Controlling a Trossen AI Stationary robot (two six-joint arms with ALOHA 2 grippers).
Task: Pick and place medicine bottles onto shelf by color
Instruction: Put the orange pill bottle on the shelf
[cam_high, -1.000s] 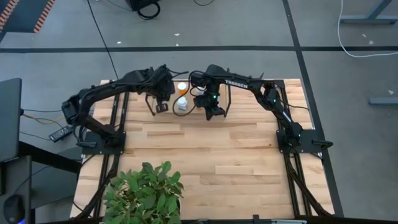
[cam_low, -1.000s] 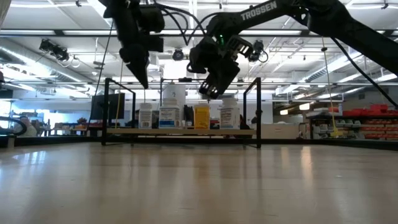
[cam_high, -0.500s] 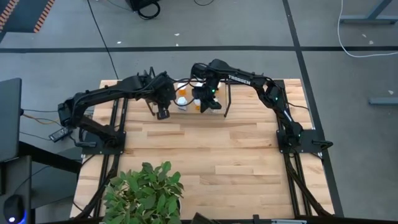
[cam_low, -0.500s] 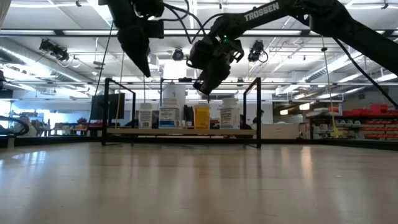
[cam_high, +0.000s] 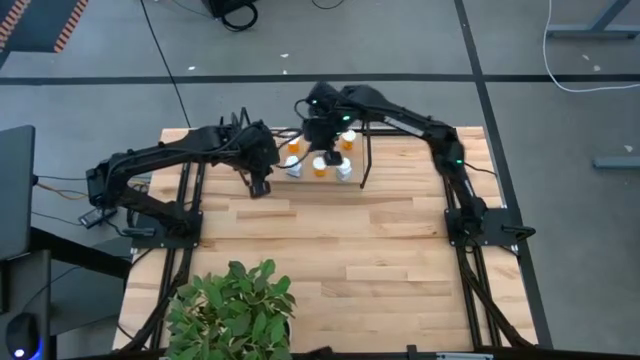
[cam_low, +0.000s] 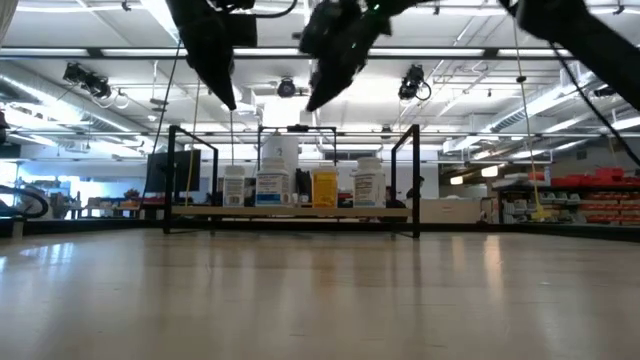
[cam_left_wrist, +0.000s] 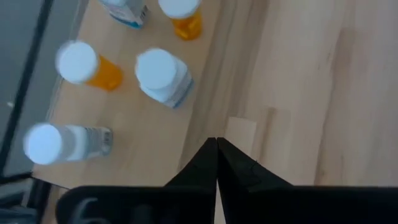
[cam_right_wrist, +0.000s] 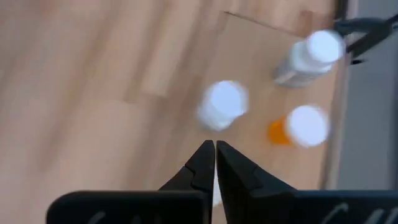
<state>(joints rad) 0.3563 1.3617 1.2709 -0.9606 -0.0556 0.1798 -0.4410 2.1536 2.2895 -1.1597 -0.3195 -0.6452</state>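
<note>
The shelf (cam_low: 300, 212), a light-wood board with black uprights, stands at the table's far middle; it also shows in the high view (cam_high: 331, 153). Several white-capped medicine bottles stand on it by their bases: white ones (cam_low: 272, 186) (cam_low: 368, 183) and several orange ones (cam_low: 324, 187). From above I see white (cam_high: 292, 165) and orange (cam_high: 320, 167) bottles. My left gripper (cam_high: 258, 185) is shut and empty, high above the shelf's left near side (cam_left_wrist: 216, 148). My right gripper (cam_right_wrist: 214, 149) is shut and empty, high over the shelf's far side (cam_high: 318, 128).
A potted green plant (cam_high: 235, 310) stands at the table's near left edge. The shelf's thin black uprights (cam_low: 414, 180) rise at both ends. The bare wooden tabletop (cam_high: 370, 250) spreads between the shelf and the near edge.
My right gripper has risen and gone toward the table's far edge, from the shelf's near side to above its far side, staying shut. My left gripper has risen a little, staying shut. The bottles have kept their places.
</note>
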